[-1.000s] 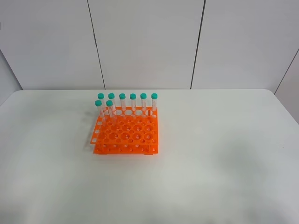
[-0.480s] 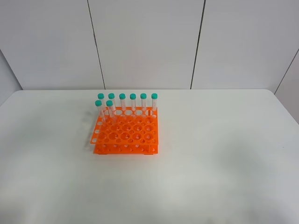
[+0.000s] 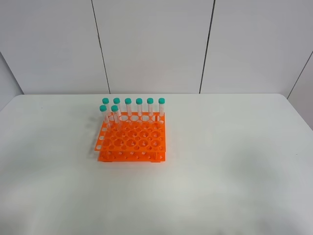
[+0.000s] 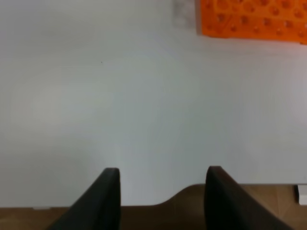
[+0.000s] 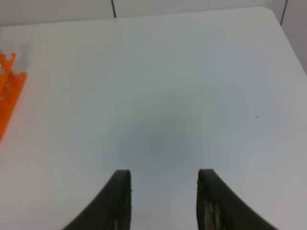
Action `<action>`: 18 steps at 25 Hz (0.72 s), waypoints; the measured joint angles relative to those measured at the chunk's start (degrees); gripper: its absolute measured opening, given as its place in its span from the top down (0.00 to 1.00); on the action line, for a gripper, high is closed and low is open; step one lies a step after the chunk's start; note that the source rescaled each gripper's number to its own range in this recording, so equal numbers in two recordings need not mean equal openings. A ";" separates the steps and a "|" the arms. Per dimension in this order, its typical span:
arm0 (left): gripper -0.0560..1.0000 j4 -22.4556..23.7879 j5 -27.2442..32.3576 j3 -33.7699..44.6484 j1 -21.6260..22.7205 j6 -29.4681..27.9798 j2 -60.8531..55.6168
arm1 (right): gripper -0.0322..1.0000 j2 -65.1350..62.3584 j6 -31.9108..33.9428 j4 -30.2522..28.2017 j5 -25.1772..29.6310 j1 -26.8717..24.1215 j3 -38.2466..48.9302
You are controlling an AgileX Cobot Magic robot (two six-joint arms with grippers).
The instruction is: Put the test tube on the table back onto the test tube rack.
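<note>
The orange test tube rack [image 3: 131, 138] stands on the white table [image 3: 234, 161], left of centre. Several teal-capped test tubes [image 3: 139, 107] stand upright in its back two rows. No test tube lies loose on the table in any view. Neither arm shows in the exterior high view. My left gripper [image 4: 163, 175] is open and empty above bare table, with the rack's edge [image 4: 249, 19] some way ahead of it. My right gripper [image 5: 164, 177] is open and empty above bare table, with a corner of the rack [image 5: 7, 96] off to its side.
White wall panels [image 3: 151, 44] rise behind the table's far edge. The table's front edge and brown floor [image 4: 201, 196] show beneath my left gripper. A rounded table corner [image 5: 268, 12] shows far ahead of my right gripper.
</note>
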 joint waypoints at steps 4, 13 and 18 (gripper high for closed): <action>0.61 0.64 0.28 0.29 0.00 0.02 -3.65 | 0.59 0.00 0.00 0.00 0.00 0.00 0.00; 0.61 0.65 0.34 0.29 0.00 0.44 -7.67 | 0.59 0.00 0.00 0.02 0.00 0.00 0.00; 0.61 0.65 0.43 0.29 0.00 0.44 -14.01 | 0.59 0.00 0.00 0.02 0.00 0.00 0.00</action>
